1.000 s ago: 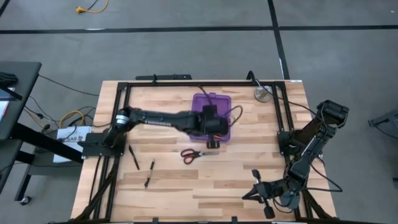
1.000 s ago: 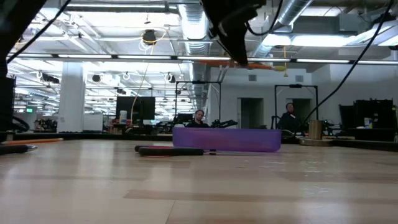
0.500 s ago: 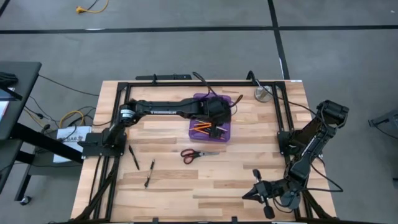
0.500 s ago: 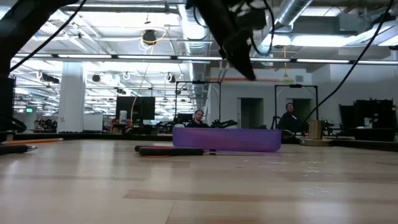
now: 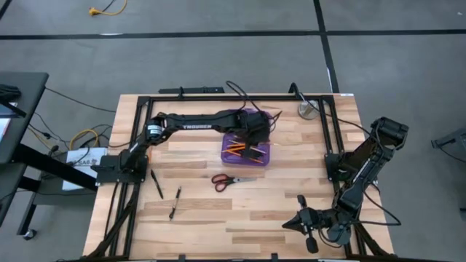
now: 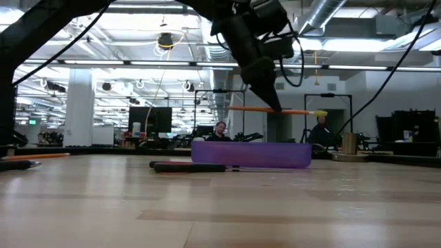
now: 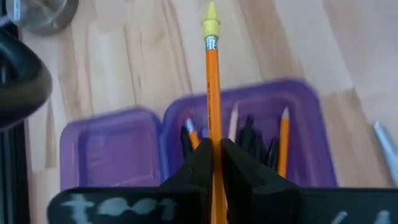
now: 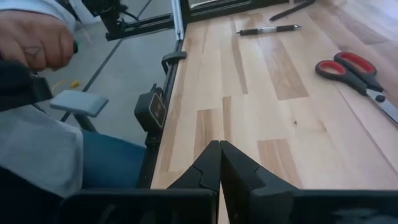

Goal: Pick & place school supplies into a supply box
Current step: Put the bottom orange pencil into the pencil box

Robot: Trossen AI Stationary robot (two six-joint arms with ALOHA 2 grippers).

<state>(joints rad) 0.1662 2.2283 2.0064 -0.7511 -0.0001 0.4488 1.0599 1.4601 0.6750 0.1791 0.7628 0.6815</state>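
My left gripper (image 5: 256, 131) hangs over the open purple supply box (image 5: 230, 159), shut on an orange pencil (image 6: 296, 111) with a yellow eraser cap (image 7: 210, 26). Orange pencils (image 7: 283, 140) and black pens lie inside the box (image 7: 314, 134); its lid (image 7: 109, 152) lies open flat beside it. The red-and-black scissors (image 5: 233, 180) lie flat on the table near the box. Two black pens (image 5: 156, 184) (image 5: 175, 202) lie toward the table's left. My right gripper (image 5: 306, 227) waits, shut, near the table's near right corner. My left gripper (image 7: 214, 155) pinches the orange pencil around its middle (image 7: 214, 134) between the two fingers. The fingers (image 6: 265, 93) slant down from above and lie across it. The pencil is level and lifted clear above the box, eraser end pointing away from the gripper.
A round silver disc (image 5: 306, 109) sits near the far right corner. Black frame rails run along the table's sides. In the right wrist view a person's hand (image 8: 31, 37) shows beyond the table's edge, and the scissors (image 8: 348, 68) and a pen (image 8: 267, 29) lie ahead.
My left gripper has moved toward the table's far edge and come down over the box, staying shut on the pencil. The pencil has stayed level and now hangs much lower, just above the box.
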